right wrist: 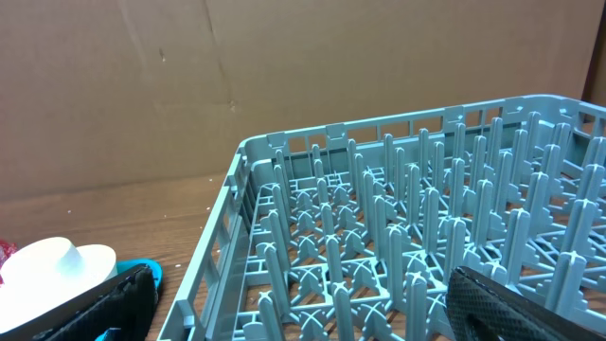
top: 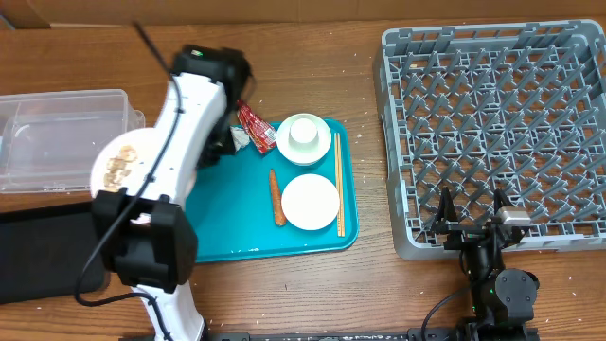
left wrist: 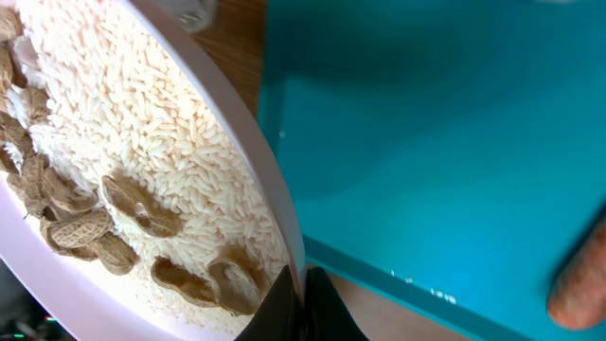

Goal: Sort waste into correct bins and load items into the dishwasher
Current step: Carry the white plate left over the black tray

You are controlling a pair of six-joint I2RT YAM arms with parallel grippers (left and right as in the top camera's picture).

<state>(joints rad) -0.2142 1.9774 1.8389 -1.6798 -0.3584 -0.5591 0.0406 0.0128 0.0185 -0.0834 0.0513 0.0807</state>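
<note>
My left gripper point(left wrist: 305, 301) is shut on the rim of a large white plate point(top: 115, 169) point(left wrist: 142, 142) that carries white rice and brown food scraps point(left wrist: 123, 213). The plate hangs just left of the teal tray point(top: 237, 237), between the clear tub point(top: 57, 137) and the black tray point(top: 38, 256). In the overhead view the white arm hides these fingers. On the teal tray lie a carrot point(top: 277, 197), a red wrapper point(top: 254, 128), chopsticks point(top: 339, 185), a small plate point(top: 310, 202) and an upturned cup point(top: 303, 137). My right gripper point(top: 471, 227) point(right wrist: 317, 308) stands open and holds nothing at the front edge of the grey dish rack point(top: 492, 114).
The left arm's white links run from the table's front up over the teal tray's left side. The rack point(right wrist: 398, 237) fills the right of the table, its pegs upright. Brown cardboard stands behind the table. Bare wood lies between the tray and the rack.
</note>
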